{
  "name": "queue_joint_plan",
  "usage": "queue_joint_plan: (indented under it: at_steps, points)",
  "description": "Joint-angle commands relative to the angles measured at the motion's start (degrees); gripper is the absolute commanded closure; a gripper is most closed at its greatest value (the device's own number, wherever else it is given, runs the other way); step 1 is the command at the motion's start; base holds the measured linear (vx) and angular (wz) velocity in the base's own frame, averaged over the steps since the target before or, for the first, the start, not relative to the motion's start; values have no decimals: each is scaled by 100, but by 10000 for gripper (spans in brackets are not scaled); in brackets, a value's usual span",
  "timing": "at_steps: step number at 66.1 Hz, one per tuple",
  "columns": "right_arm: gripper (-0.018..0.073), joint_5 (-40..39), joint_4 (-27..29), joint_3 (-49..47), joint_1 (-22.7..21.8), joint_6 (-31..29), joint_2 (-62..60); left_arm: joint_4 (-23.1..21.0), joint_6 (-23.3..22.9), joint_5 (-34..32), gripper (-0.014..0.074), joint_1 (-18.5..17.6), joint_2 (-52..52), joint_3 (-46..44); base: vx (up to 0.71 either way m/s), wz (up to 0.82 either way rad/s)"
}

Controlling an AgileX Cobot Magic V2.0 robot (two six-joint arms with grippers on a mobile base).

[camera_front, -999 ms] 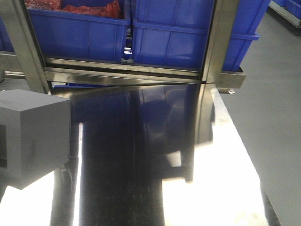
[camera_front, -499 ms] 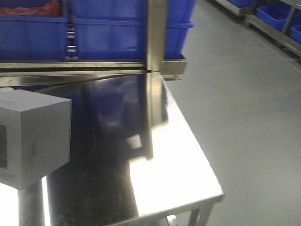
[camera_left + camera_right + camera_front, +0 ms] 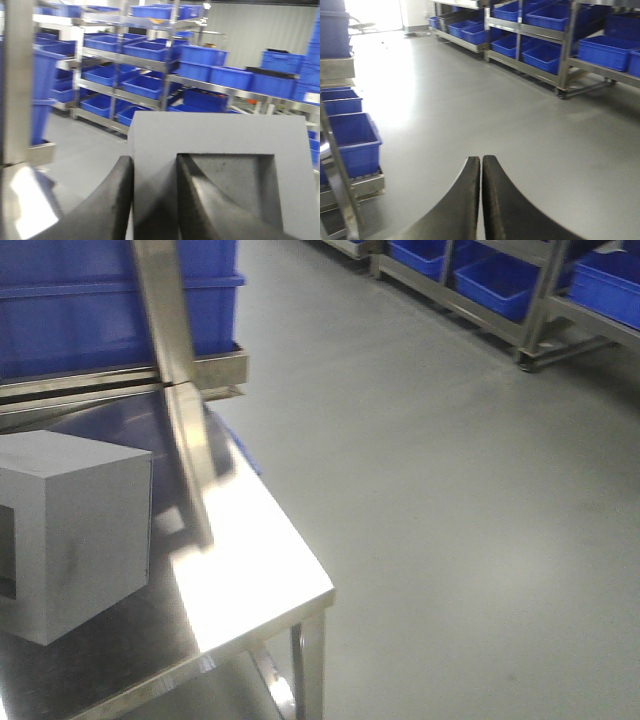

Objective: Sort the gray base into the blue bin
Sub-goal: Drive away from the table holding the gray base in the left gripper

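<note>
Filling the left edge of the front view, the gray base (image 3: 75, 530) is held high over the steel table (image 3: 250, 570), clear of the top; a recess shows on its left face; blue bins (image 3: 100, 310) stand on a rack behind the table, with more across the gray floor (image 3: 430, 490). In the left wrist view, the left gripper (image 3: 154, 200) is clamped on one wall of the base; one finger (image 3: 112, 200) lies outside, the other inside the square recess. In the right wrist view, the right gripper (image 3: 481, 195) is clenched on nothing, its fingers pressed together above the floor.
</note>
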Motion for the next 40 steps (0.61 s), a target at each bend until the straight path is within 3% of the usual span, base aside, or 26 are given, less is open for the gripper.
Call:
queue_joint_plan:
  at_steps: [1,40]
  points:
    - [564,-414,-26,12,-15,-70,103,-31,-20,-631,603,-29,27,-178,-8,-50]
    - [564,-414,-26,12,-15,-70,103,-31,-20,-631,603,-29,27,-178,0,-42]
